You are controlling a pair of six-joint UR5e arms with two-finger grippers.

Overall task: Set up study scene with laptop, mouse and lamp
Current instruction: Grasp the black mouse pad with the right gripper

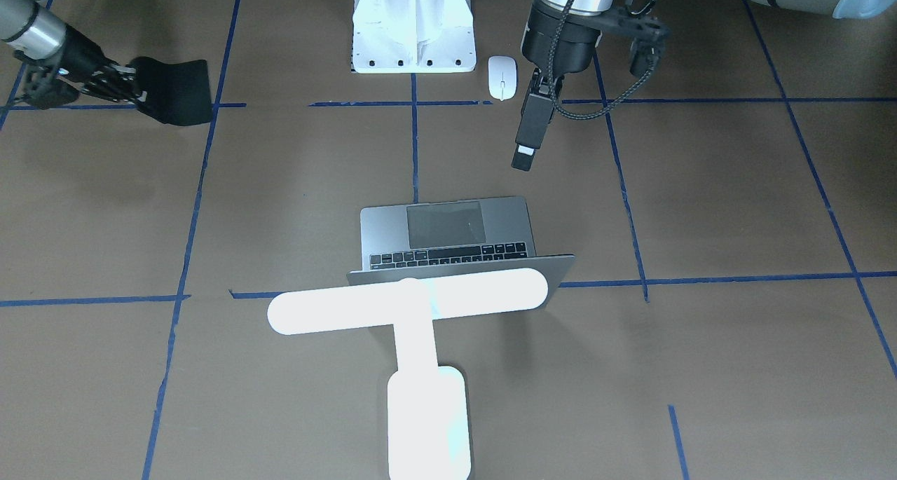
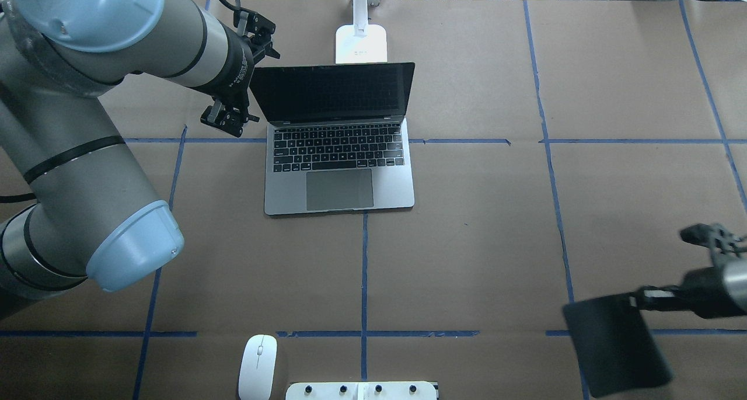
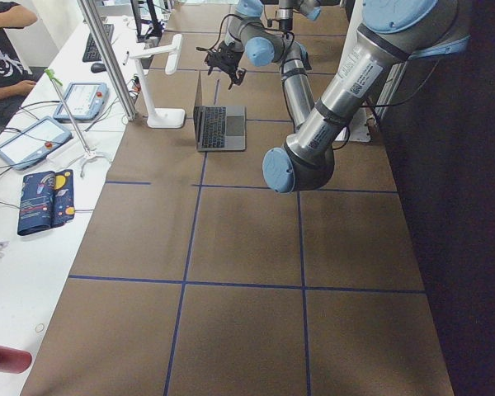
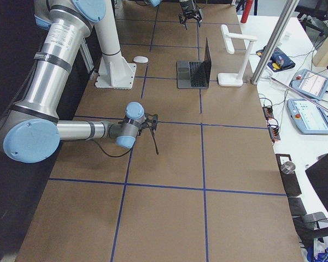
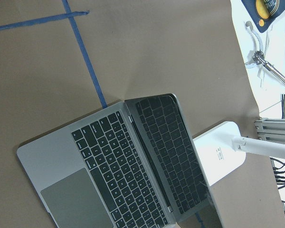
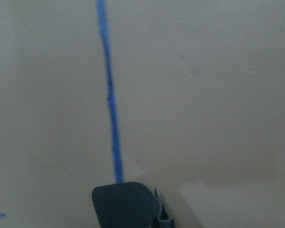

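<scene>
The brown desk point(image 2: 467, 242) in front of you was marked into squares by blue tape lines point(image 2: 363, 271). Near its middle the laptop point(image 2: 338, 166) lay open, its dark screen upright and its keyboard and trackpad turned toward the robot. Just behind the lid, on your side, stood the lamp point(image 1: 413, 305), plain white, its long bar head reaching across above the top edge of the lid and its base set close behind the laptop.

Out toward the robot's right end of the desk, the black mat point(image 2: 618, 344) hung by one edge from the right pincer point(image 1: 139, 82), whose fingers were clamped onto it. It was well apart from the laptop.

The mouse point(image 2: 257, 367) lay flat on the desk just beside the white robot pedestal point(image 1: 413, 38), on the robot's left of it and well apart from the laptop.

The left pincer point(image 2: 227, 120) hung in the air on the laptop's left side, by the lid edge, touching nothing. Its fingers were wide apart.
</scene>
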